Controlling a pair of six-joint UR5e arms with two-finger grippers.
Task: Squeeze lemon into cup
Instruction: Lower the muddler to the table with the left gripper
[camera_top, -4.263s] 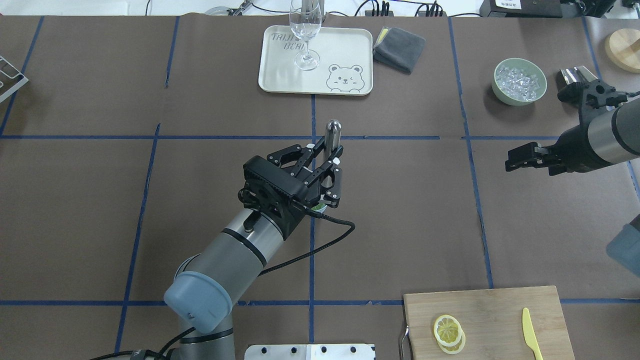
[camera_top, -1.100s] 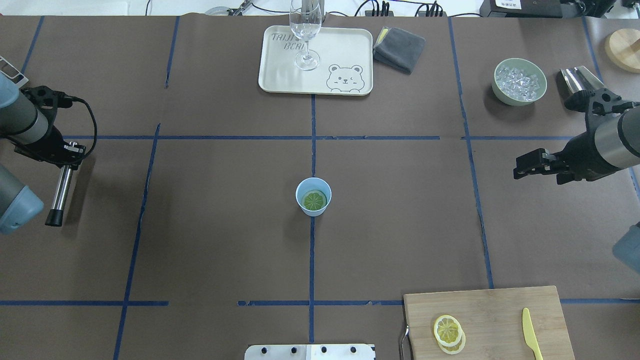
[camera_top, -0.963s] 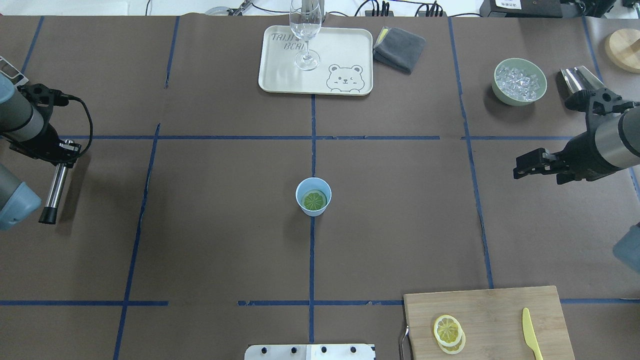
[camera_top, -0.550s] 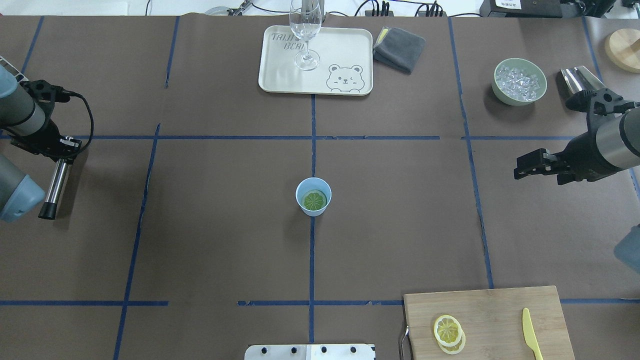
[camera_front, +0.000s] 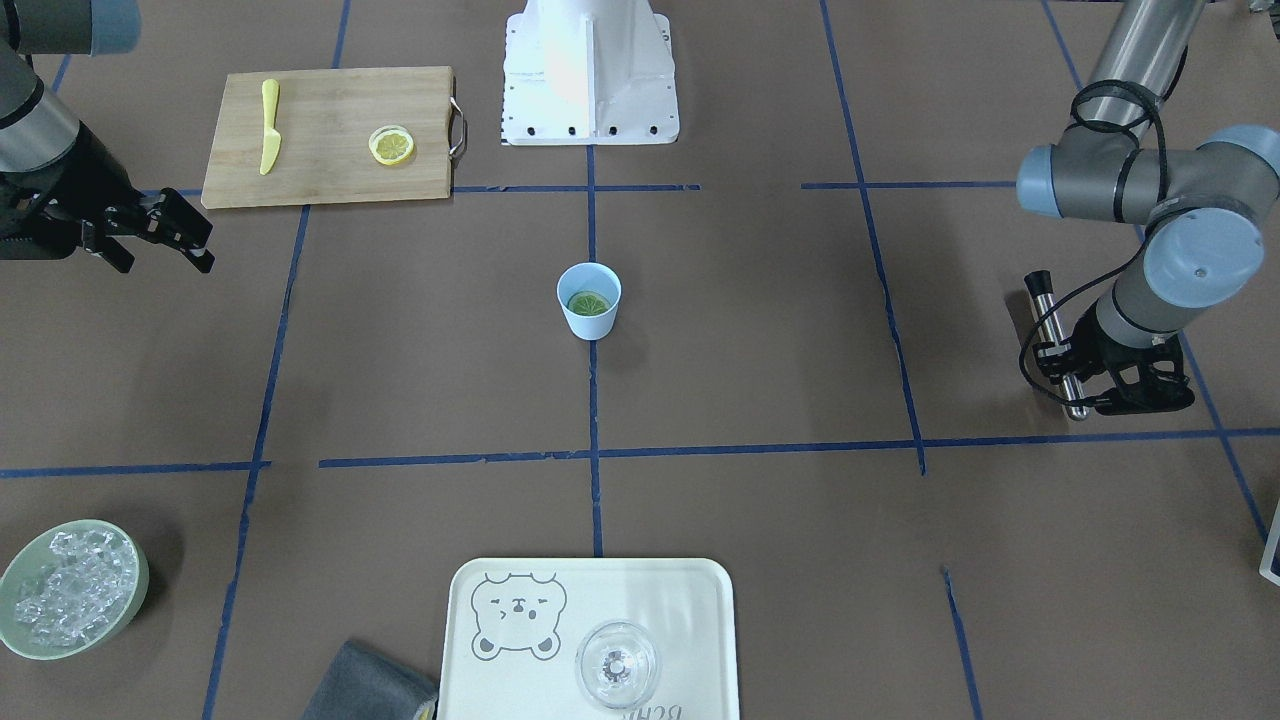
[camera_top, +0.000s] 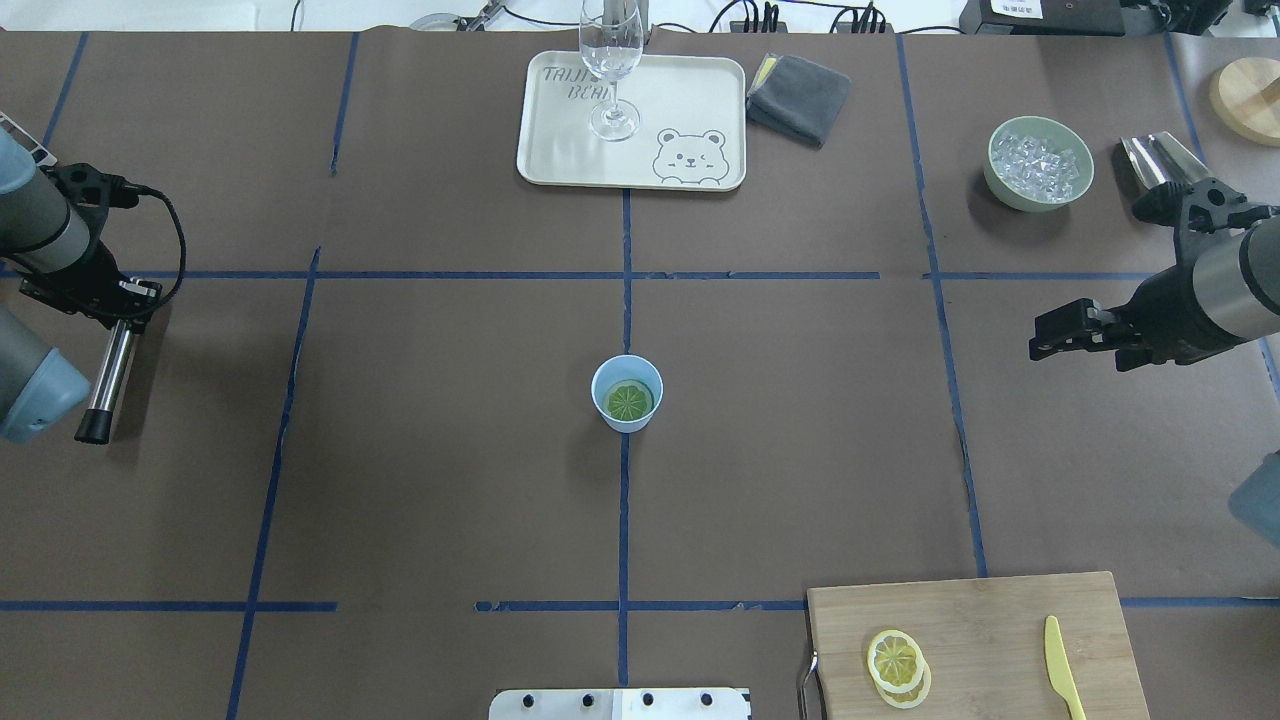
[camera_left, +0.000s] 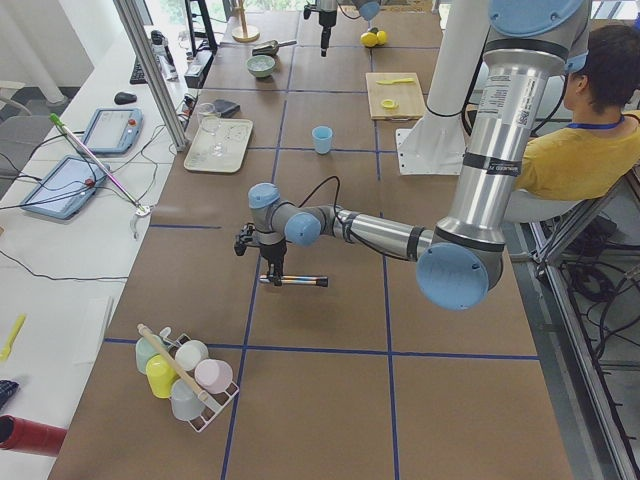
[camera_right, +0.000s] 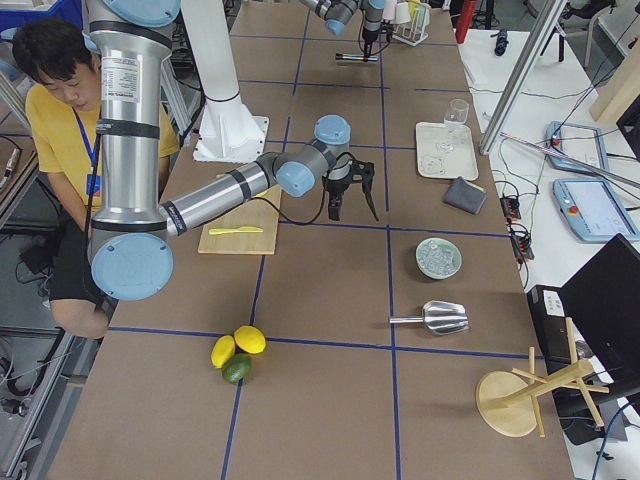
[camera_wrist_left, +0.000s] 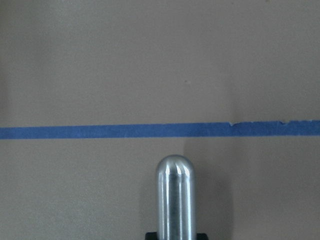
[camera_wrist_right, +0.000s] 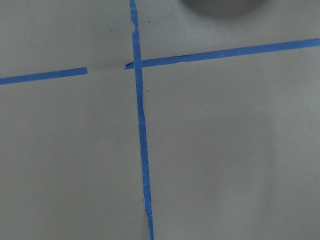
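The light-blue cup stands alone at the table's middle, and a round lime slice lies flat in its bottom; both also show in the front view, the cup and the slice. Two lemon slices lie stacked on the wooden cutting board. My left gripper is at the far left, low over the table, shut on one end of a metal muddler. My right gripper hangs open and empty at the far right.
A yellow knife lies on the board. A tray with a wine glass and a grey cloth are at the back. A green bowl of ice and a metal scoop are at back right.
My left arm lifted the muddler out of the cup and carried it to the far left, where it now lies low. In the last second it only drifted slightly. The right arm held still.
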